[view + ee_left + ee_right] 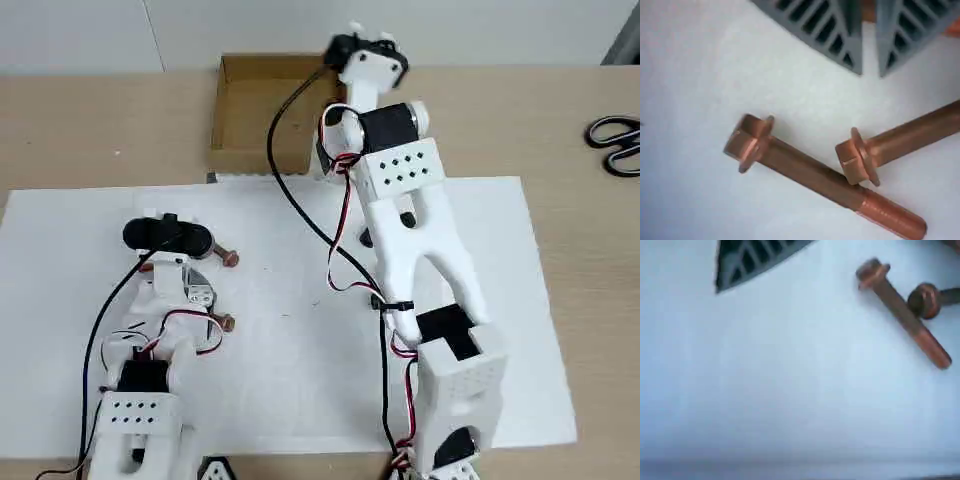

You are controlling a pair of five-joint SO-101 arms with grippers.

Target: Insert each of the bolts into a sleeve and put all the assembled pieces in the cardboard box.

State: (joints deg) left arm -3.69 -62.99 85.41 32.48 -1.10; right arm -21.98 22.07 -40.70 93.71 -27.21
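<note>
1. Left arm (140, 400): stands at the near left edge of the tabletop (80, 120), over a white paper sheet (300, 400) that covers the middle of it.
2. Left gripper (871, 70): hangs above the sheet. Its two grey ribbed jaws sit almost pressed together, with only a thin slit between them.
3. First bolt (810, 175): copper-coloured, lying flat on the sheet near the left gripper. It has a flanged head at one end and thread at the other.
4. Second bolt (905, 135): also flat on the sheet. Its head touches the shaft of the first bolt about midway, and its own shaft runs off at an angle.
5. Right arm (420, 240): stands at the near right edge and stretches across the sheet. Its far end is above the right corner of the box.
6. Right gripper (755, 260): a dark ribbed part of it shows well apart from the two bolts. Whether it is spread or pressed together cannot be told.
7. Cardboard box (228, 110): open-topped, on the bare tabletop just beyond the far edge of the sheet.
8. Scissors (615, 145): on the bare tabletop at the far right, off the sheet.
</note>
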